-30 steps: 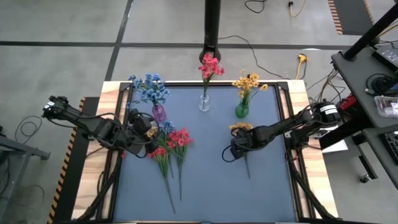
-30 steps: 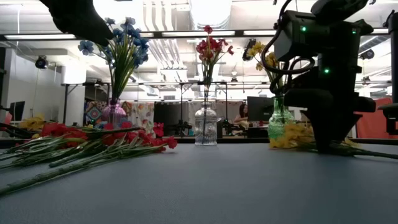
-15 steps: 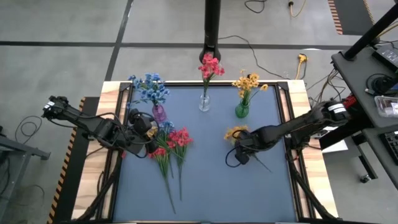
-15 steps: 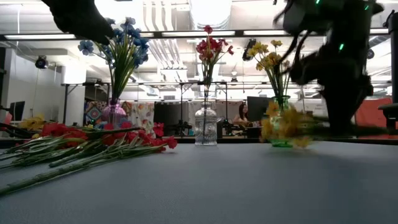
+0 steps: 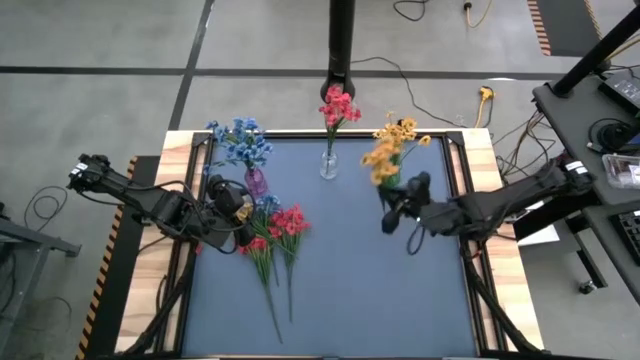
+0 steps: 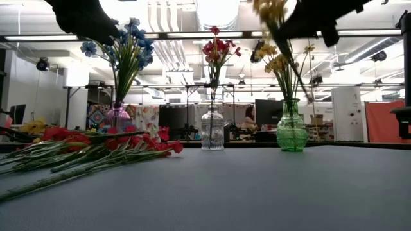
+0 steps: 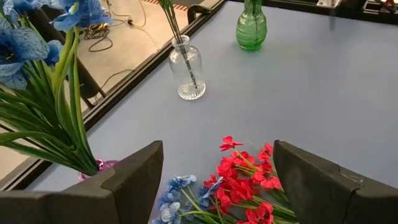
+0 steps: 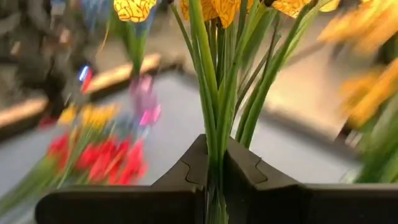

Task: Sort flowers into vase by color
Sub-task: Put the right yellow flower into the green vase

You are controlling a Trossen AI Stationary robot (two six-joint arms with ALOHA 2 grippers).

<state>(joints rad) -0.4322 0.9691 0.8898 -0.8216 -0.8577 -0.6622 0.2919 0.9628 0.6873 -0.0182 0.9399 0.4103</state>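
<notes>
No writing can be read anywhere — no label, brand, number or sign on the table, the vases, the arms or in the room behind.

Robotics lab or open-plan workshop: bare grey concrete floor (image 5: 120,40) marked with dark lines, loose cables (image 5: 440,12) and a yellow plug (image 5: 486,94) trailing round the blue-topped table (image 5: 340,300). Level across the table: exposed ceiling ducts (image 6: 173,16), strip lighting, desks with a dark monitor (image 6: 266,110), a seated person (image 6: 249,117). Black-and-yellow hazard tape (image 5: 98,275) edges the left frame
</notes>
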